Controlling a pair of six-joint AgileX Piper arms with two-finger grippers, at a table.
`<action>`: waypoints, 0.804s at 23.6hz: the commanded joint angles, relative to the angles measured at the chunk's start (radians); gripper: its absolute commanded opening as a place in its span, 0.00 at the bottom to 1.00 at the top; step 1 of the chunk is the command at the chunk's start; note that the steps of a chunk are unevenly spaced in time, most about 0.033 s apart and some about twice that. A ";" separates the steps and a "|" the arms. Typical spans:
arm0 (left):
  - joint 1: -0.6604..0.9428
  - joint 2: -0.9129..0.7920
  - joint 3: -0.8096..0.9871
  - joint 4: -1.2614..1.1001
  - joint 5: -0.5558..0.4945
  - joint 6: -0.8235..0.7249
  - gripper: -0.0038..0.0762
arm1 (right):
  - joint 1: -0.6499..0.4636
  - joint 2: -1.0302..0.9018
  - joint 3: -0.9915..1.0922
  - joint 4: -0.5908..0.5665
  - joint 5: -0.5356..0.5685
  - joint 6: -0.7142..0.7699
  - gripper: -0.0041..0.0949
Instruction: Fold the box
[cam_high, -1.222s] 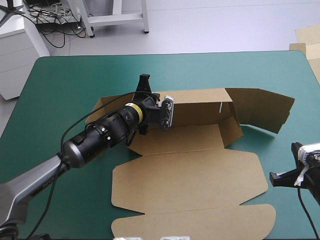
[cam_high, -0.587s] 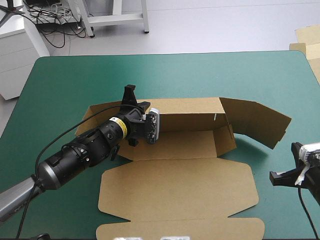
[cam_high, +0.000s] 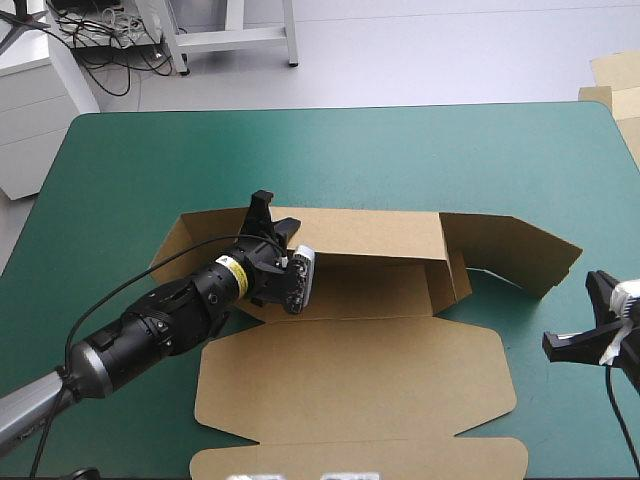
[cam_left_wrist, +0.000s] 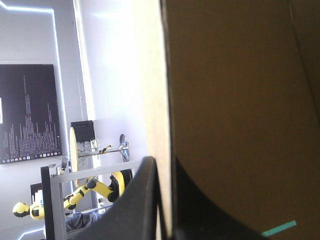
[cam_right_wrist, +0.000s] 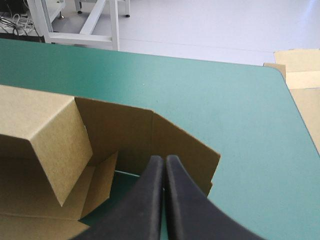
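Watching the box (cam_high: 370, 295), a cut sheet of brown board, sitting half-formed on the table's teal-green cover (cam_high: 400, 150), filling the middle and reaching right down to the near edge. Seeing its long back wall (cam_high: 380, 230) standing up along the far side of the base, a short end flap (cam_high: 175, 250) angling out toward the table's left edge, a longer side panel (cam_high: 510, 250) bending away toward the right edge, and the broad lid panel (cam_high: 350, 370) lying flat on the near side.

Pinching that back wall's top rim near its left end with the left gripper (cam_high: 272, 215), two broad black fin-shaped fingers, arm slanting across from the near left corner. Getting it close up in the left wrist view: black fingers (cam_left_wrist: 135, 205) all but closed, the pale cut edge of the board (cam_left_wrist: 152, 75) running up between them, one finger on each face.

Finding the right gripper (cam_right_wrist: 164, 161), same black fins, pressed together into one pointed arch and holding nothing, by the table's right edge toward the near corner. Pointing at the bent-out side panel (cam_right_wrist: 175, 145), near it; looking clear of it in the high view, though not showing the tips well enough to be sure.

Spotting pale brown board pieces (cam_high: 615, 80) lying beyond the table's far right corner, off the cover
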 joint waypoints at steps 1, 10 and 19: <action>-0.009 -0.002 0.005 -0.027 -0.021 -0.023 0.04 | -0.004 0.043 -0.096 0.015 -0.073 -0.023 0.12; -0.009 0.000 0.005 -0.031 -0.033 -0.070 0.04 | -0.004 0.234 -0.332 0.019 0.030 -0.048 0.62; -0.009 0.000 0.005 -0.031 -0.033 -0.074 0.04 | -0.004 0.495 -0.447 0.039 -0.081 -0.048 0.81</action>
